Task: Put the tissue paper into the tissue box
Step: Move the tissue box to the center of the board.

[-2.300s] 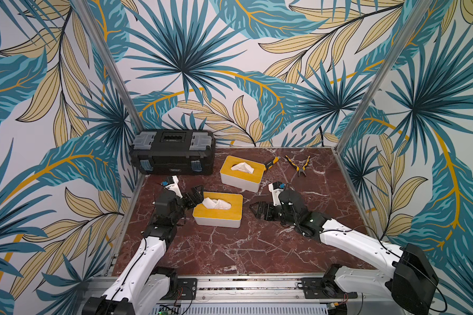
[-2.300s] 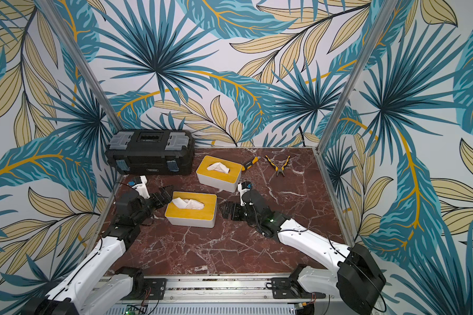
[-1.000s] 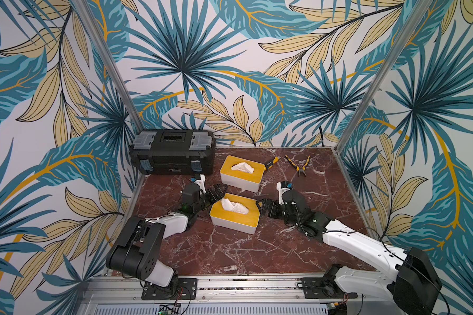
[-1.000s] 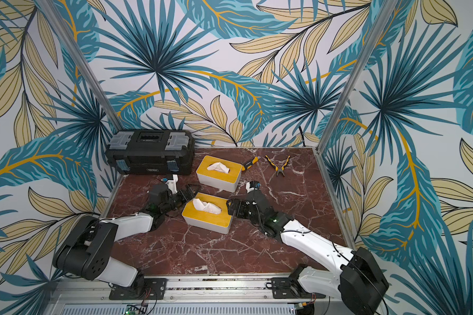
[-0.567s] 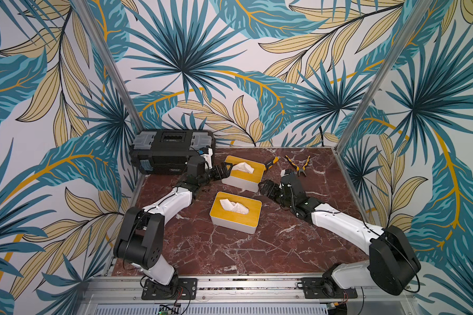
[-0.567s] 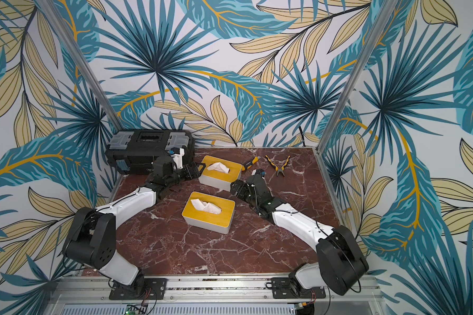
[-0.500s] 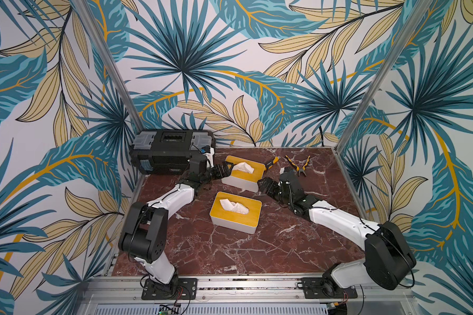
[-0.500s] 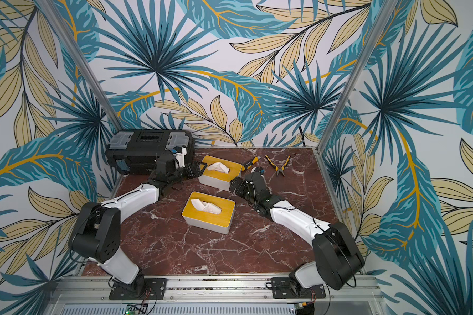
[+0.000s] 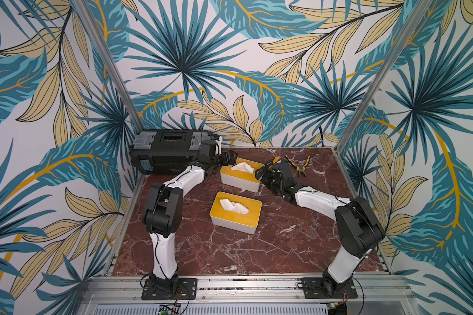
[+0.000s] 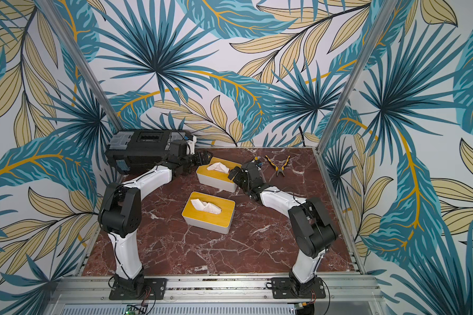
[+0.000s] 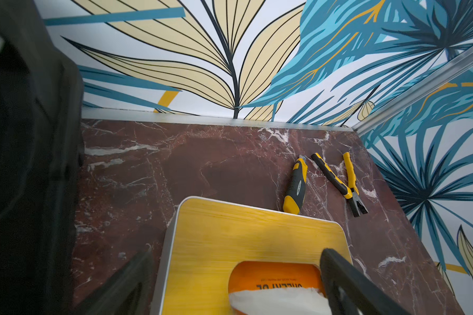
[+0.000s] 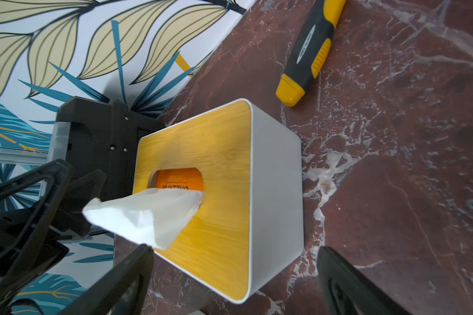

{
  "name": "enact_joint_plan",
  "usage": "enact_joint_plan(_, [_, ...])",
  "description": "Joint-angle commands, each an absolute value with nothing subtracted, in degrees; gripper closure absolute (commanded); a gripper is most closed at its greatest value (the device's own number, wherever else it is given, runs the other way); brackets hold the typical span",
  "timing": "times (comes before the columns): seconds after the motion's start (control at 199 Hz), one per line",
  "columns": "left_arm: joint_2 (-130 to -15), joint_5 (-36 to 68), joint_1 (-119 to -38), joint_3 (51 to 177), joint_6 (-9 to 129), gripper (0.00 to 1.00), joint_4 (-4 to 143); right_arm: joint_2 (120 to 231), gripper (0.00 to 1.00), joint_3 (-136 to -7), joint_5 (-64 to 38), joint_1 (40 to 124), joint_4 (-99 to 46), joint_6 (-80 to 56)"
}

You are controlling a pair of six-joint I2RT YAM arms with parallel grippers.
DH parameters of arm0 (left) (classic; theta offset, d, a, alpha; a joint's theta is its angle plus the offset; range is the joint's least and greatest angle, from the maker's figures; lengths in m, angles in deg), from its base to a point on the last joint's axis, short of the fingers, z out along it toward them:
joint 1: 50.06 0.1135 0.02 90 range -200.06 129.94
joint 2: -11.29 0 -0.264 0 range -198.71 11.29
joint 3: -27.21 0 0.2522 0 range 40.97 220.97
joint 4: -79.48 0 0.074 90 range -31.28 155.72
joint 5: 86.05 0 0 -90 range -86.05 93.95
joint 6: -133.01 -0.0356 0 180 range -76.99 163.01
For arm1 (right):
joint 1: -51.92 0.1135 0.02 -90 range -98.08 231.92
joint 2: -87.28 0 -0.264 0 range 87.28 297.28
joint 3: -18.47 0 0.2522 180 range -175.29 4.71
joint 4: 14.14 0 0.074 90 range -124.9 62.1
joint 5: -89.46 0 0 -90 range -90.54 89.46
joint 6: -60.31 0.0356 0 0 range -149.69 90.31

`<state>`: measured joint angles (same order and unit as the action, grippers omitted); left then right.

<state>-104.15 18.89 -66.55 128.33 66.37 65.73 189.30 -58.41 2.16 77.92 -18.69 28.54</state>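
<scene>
Two grippers spread wide and empty: left gripper (image 9: 228, 160) and right gripper (image 9: 263, 171) flanking the far tissue box (image 9: 241, 186), tissue paper (image 9: 242, 167) poking from its slot. Risks tearing or dragging the tissue paper further out if pinched, or shoving the box toward the utility knife (image 12: 309, 51).

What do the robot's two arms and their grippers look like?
Both arms match: the left arm and right arm have smooth white shells on the long links, bulky black rounded joints and thin black cables along the outside. Each stands on a black plate bolted to a silver rail. The left gripper and right gripper are all black, with slim fingers shaped as open triangular frames.
</scene>
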Motion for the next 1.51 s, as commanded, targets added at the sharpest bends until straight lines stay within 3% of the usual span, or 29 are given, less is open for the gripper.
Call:
enact_joint_plan(0.0, [-106.89,17.51,-67.11,131.61,64.67,0.00,62.56,191.86,0.00,-59.63,0.48,77.53,-16.21,30.46])
enact_joint_plan(0.366, [-109.97,21.06,-67.99,129.86,67.31,0.00,65.72,198.96,0.01,-62.81,-6.84,75.89,-12.33,29.07])
enact_joint_plan(0.687, [-102.08,24.07,-69.22,115.69,73.85,0.00,78.01,201.10,0.02,-64.26,-14.64,75.24,-13.10,25.60])
enact_joint_plan(1.043, [-96.28,24.81,-69.31,101.06,77.35,0.00,87.57,197.17,0.03,-57.59,-20.29,75.63,-13.31,24.72])
enact_joint_plan(1.5, [-92.34,25.16,-69.31,95.77,76.16,0.00,86.60,189.63,0.03,-48.10,-20.13,78.74,-11.86,26.30])
